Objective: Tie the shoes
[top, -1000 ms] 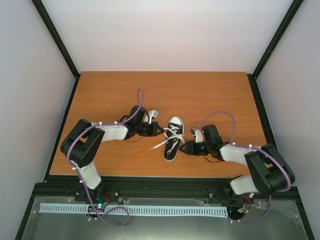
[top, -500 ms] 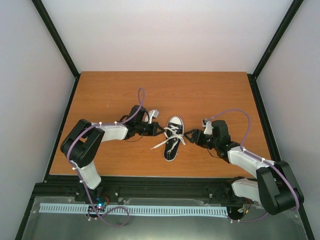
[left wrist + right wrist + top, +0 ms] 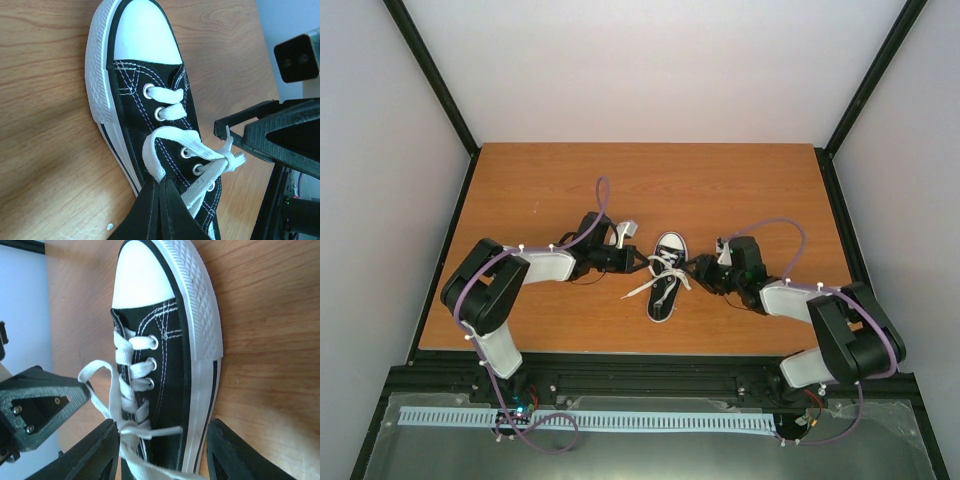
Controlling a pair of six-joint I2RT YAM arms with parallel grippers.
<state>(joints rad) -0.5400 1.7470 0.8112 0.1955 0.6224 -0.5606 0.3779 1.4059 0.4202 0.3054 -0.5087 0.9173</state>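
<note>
The black sneaker (image 3: 663,300) with a white toe cap (image 3: 142,35) lies mid-table, toe pointing away from the arm bases. My left gripper (image 3: 640,262) comes in from the shoe's left. In the left wrist view it (image 3: 160,181) is shut on a loop of white lace (image 3: 167,134) that runs to a knot (image 3: 229,159) over the eyelets. My right gripper (image 3: 694,268) is at the shoe's right side. It (image 3: 161,429) is open, its fingers (image 3: 100,450) both at the shoe's right edge by the laces, with a short lace end (image 3: 160,431) between them.
The wooden table (image 3: 740,190) has black frame rails along its left, right and near edges. A long lace tail (image 3: 638,291) trails on the wood left of the shoe. The two grippers stand close, facing each other across the shoe.
My right gripper has moved from beside the heel up and in toward the laces, with its jaws wider apart than a second ago. The left arm and shoe have stayed put.
</note>
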